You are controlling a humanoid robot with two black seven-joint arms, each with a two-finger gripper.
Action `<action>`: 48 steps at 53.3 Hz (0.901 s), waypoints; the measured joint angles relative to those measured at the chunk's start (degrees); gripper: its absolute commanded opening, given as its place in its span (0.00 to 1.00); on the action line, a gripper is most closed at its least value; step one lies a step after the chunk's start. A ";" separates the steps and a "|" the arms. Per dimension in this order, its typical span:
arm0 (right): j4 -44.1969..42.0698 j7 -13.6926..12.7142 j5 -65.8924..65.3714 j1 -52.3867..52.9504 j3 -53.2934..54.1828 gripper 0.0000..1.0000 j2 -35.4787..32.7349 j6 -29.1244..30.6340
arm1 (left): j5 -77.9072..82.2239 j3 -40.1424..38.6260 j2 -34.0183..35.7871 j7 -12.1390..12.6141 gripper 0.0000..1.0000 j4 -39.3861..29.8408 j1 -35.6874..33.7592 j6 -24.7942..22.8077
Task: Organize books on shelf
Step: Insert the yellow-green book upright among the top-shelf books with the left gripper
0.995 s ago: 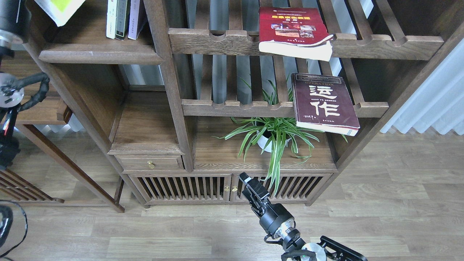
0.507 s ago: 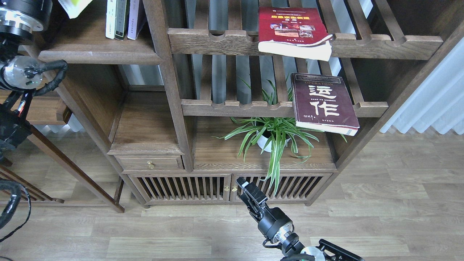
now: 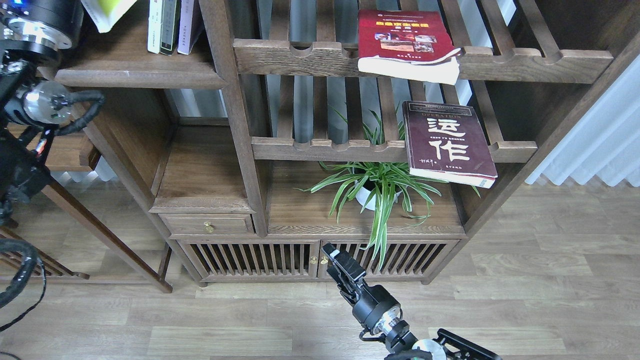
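Books waiting for the shelf

My left arm lifts the yellow-green book (image 3: 107, 11) over the shelf (image 3: 135, 75) – its gripper is hidden. My right gripper (image 3: 340, 265) hangs low – open or shut, I cannot tell. The red book (image 3: 405, 45) and maroon book (image 3: 445, 142) lie flat on slatted racks (image 3: 320, 55).

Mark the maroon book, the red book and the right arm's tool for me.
Maroon book (image 3: 445, 142), head view: on its front cover, at the white characters.
Red book (image 3: 400, 37), head view: on its cover, near the photos.
Right tool (image 3: 341, 263), head view: at its far end.
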 measured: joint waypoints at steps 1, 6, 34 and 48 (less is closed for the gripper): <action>0.05 0.00 0.01 0.00 -0.01 0.96 0.00 0.00 | 0.00 0.15 -0.02 -0.01 0.16 0.17 0.00 0.00; 0.15 0.00 0.06 0.00 -0.02 0.96 0.00 0.00 | 0.00 0.89 -0.12 -0.02 0.21 1.43 -0.02 0.00; 0.78 0.00 0.04 0.24 0.19 0.96 0.00 0.00 | -0.69 1.97 -2.59 -0.07 0.36 3.22 -1.54 -0.25; 0.81 0.00 0.15 0.28 0.55 0.96 0.00 0.00 | -0.80 0.96 -4.50 -0.07 0.36 2.67 -5.21 -0.25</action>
